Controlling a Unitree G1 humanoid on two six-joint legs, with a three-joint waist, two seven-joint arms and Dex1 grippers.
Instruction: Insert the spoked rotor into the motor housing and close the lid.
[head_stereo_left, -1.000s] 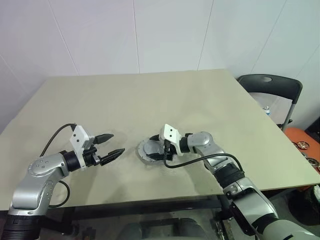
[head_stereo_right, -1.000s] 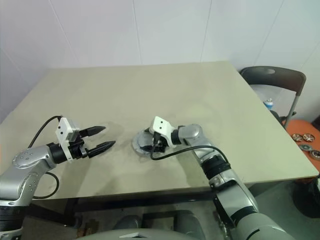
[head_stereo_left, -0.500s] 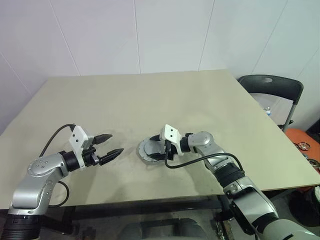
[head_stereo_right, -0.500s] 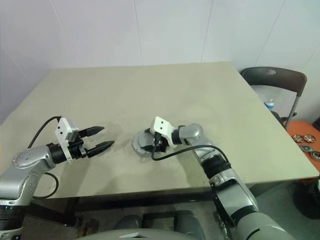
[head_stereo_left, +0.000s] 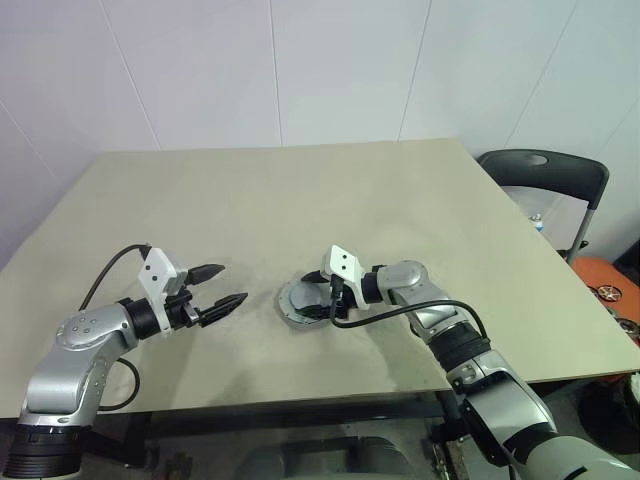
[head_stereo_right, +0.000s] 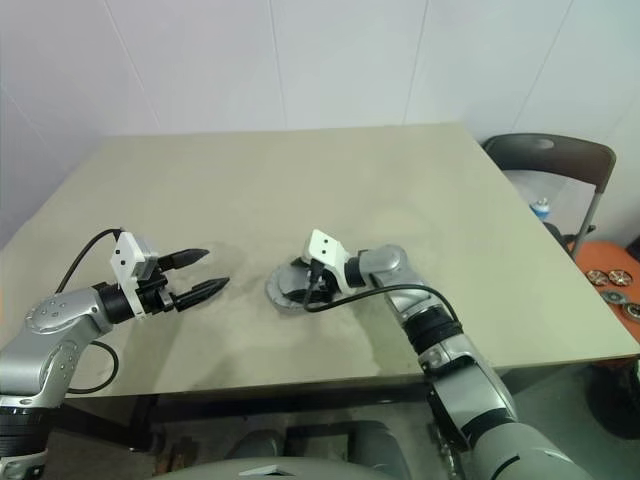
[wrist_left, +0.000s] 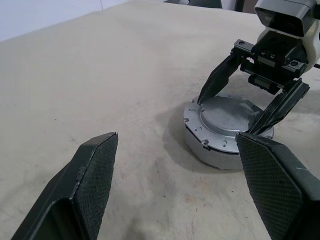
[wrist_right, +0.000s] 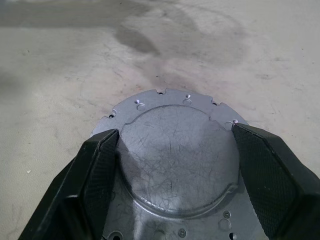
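I have the lid sitting on top of the motor housing near the front middle of the tabletop. From the left wrist view it reads as one low round grey stack: a raised scratched disc in the centre, a flat flange with small holes and notches around it, and the housing's side wall under that. I can't see the spoked rotor or the windings, because the lid covers the top of the cup.

My right gripper reaches in from the right and points left over the stack. Its two black fingers are spread wide, one to each side of the raised centre of the lid, with the tips down at the flange. In the right wrist view the fingers flank the disc on both sides. I can't tell whether the tips actually press on the metal or sit just off it.

My left gripper hangs over bare tabletop to the left of the housing, well apart from it, pointing toward it. Its fingers are also spread apart, with nothing between them.

Off the right edge of the tabletop I see a dark folding chair.
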